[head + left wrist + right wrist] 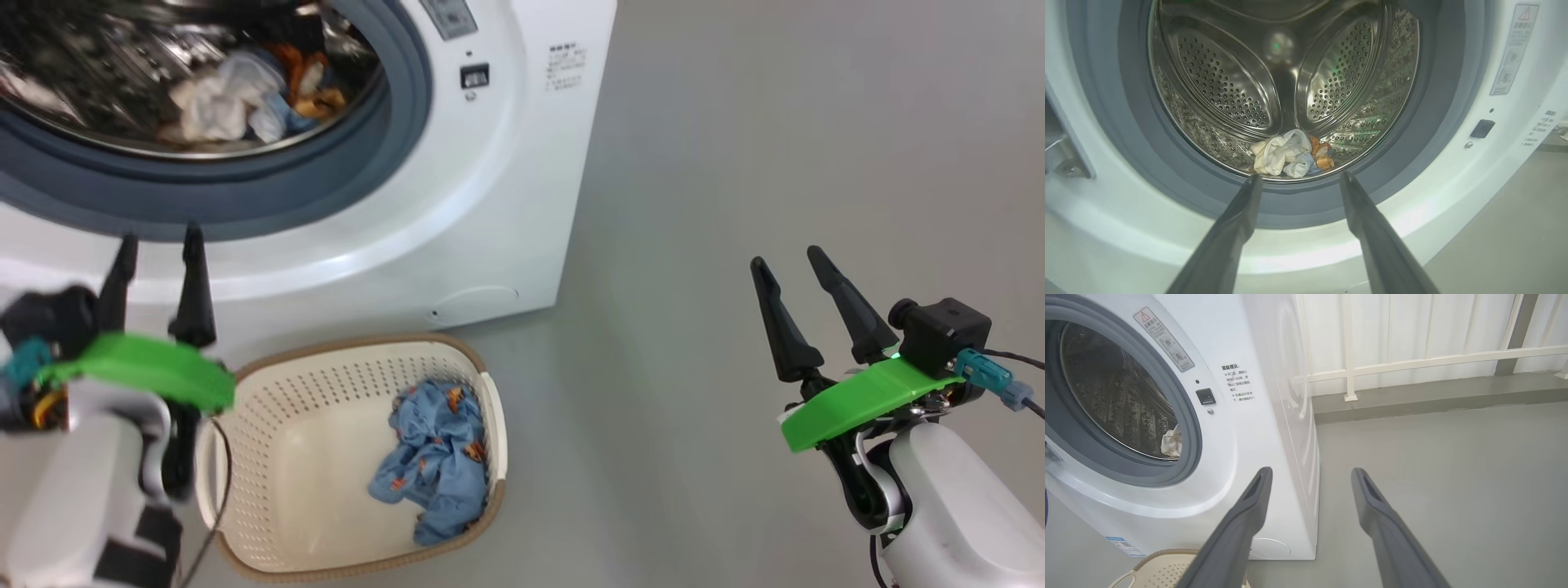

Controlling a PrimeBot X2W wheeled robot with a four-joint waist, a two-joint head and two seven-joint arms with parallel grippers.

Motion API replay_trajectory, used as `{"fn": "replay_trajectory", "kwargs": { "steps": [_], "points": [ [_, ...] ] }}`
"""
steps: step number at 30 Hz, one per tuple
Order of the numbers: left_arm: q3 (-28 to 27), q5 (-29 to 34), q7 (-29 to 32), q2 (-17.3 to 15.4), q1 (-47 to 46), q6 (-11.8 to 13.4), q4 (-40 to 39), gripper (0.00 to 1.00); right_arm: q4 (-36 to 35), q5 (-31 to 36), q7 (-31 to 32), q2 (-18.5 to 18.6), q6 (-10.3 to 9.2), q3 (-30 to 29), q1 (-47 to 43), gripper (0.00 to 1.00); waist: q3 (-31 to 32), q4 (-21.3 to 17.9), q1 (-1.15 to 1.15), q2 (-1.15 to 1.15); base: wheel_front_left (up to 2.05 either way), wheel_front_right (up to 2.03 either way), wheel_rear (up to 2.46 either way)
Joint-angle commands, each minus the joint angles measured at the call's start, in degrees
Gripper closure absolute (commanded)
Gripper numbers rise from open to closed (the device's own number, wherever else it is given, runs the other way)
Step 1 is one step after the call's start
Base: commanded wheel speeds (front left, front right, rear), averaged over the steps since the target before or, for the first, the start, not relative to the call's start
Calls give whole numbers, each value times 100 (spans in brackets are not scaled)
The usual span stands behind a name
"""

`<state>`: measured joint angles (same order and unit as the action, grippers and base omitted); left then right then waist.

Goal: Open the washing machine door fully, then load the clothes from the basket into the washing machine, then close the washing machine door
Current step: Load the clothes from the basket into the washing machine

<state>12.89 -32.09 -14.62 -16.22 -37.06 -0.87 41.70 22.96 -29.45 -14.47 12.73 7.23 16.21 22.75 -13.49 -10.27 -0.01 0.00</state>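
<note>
I see the washing machine [490, 204] with its round mouth uncovered, so I can look straight into the steel drum [1224, 90] with its many small holes. At the bottom of the drum lie some clothes [1286, 153]: a cream piece, a little light blue and some orange, bunched together close behind the grey rubber seal [1118, 134].

The basket [351, 341] stands on the grey floor [735, 163] just in front of the machine. One light blue garment [437, 461] with orange prints lies crumpled against its right wall.

The left gripper [161, 234] hangs beside the left end of the basket and points at the lower edge of the seal. Its fingers are spread apart and hold nothing. The right gripper [788, 257] is well apart to the right, over bare floor, with fingers also spread and empty.

On the machine front, right of the mouth, there is a warning label [1164, 339] with a red triangle, a black square latch [1205, 396] and some lines of Chinese writing [1239, 381], too small for me to read. A blue label [1124, 546] sits at the lower corner, also unreadable.
</note>
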Motion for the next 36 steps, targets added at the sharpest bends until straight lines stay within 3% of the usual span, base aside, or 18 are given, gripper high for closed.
{"fn": "replay_trajectory", "kwargs": {
  "steps": [1, 19, 36],
  "points": [
    [-212, 91, -37, -200, 79, 44, -248, 0, -98, -86, -53, 75, 25, 58, -138, 0, 198, 127, 1, 0, 0, 0, 0],
    [-679, 313, -38, -8, 2218, 354, -2153, 0, -310, -32, -53, 163, 25, -162, -561, 0, 837, 327, 1, 0, 0, 0, 0],
    [-692, 298, -22, 121, 2720, 473, -2684, 0, -420, 32, -53, 166, 25, -200, -761, 0, 965, 395, 1, 0, 0, 0, 0]
  ]
}}
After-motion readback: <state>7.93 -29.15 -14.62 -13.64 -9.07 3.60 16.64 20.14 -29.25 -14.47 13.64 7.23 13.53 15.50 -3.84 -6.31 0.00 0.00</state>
